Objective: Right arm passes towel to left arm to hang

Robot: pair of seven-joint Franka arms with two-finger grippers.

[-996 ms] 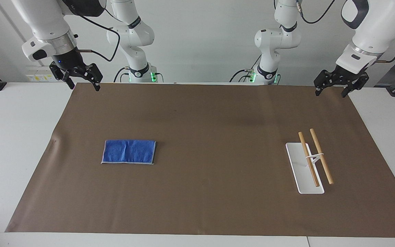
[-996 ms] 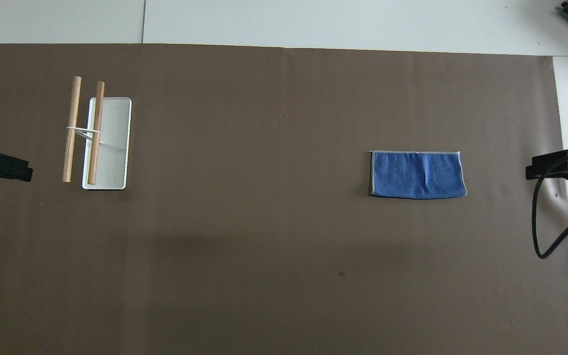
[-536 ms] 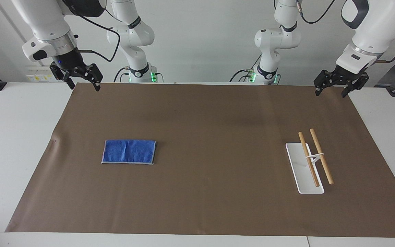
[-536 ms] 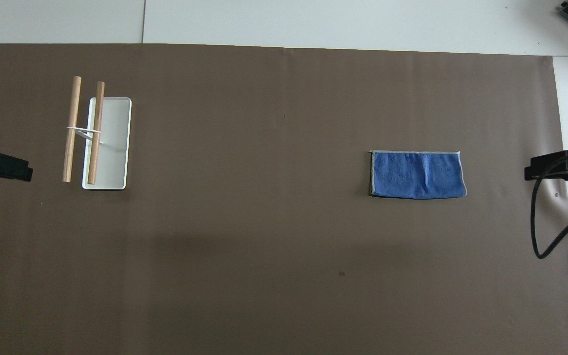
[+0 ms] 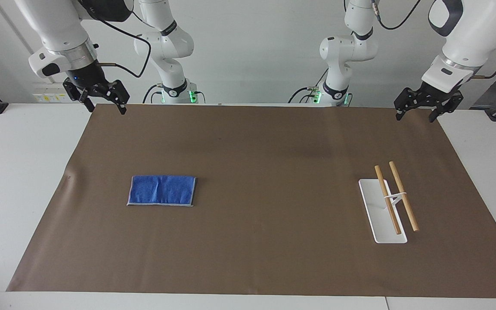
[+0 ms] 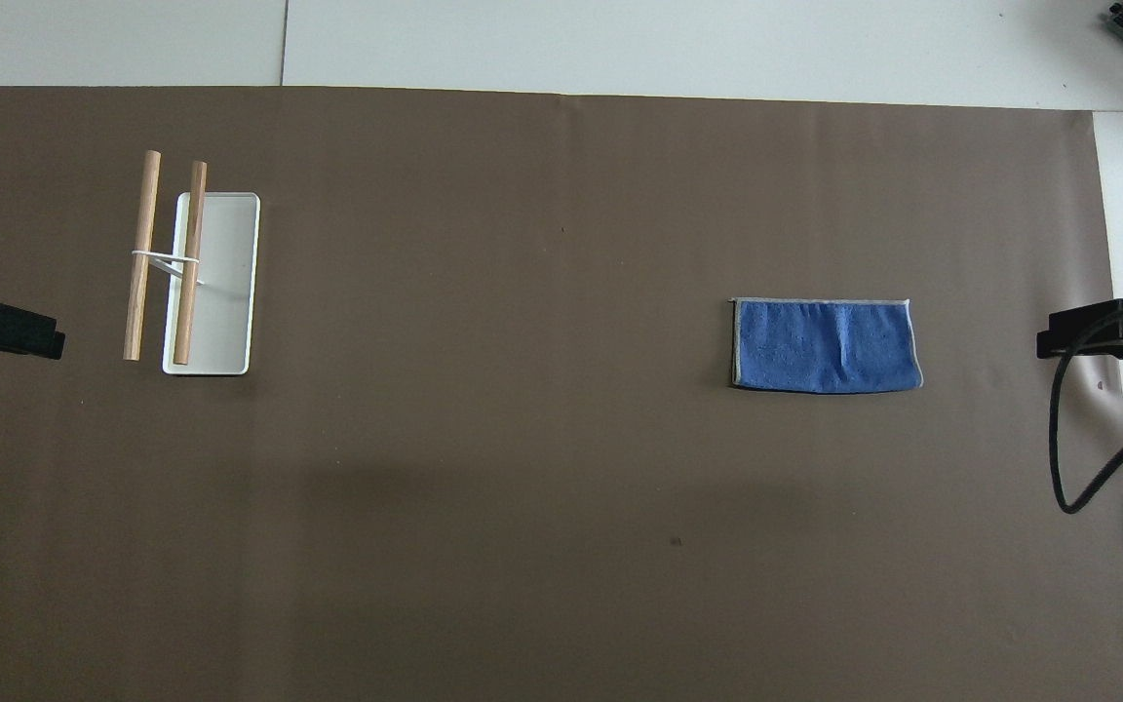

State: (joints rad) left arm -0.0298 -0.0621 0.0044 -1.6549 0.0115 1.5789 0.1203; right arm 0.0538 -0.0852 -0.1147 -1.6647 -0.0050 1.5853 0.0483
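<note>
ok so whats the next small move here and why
Probably the right hand should swing out over the towel and come down on it. The towel lies flat on the brown mat, untouched, at the right arm's end; both hands hang open, and the left hand waits near the rack.

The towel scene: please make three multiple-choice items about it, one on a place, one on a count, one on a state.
1. Where does the towel lie?
A. on the rack's white base
B. flat on the brown mat, toward the right arm's end
C. over the wooden rods

2. How many wooden rods does the rack carry?
A. one
B. two
C. four

3. What does the right hand hold?
A. nothing; it is open
B. the towel
C. a rod

Answers:
1 B: the brown mat is bare around the towel, apart from the rack.
2 B: two parallel rods show.
3 A: it hangs over the mat's edge; the left hand is open too.
</note>
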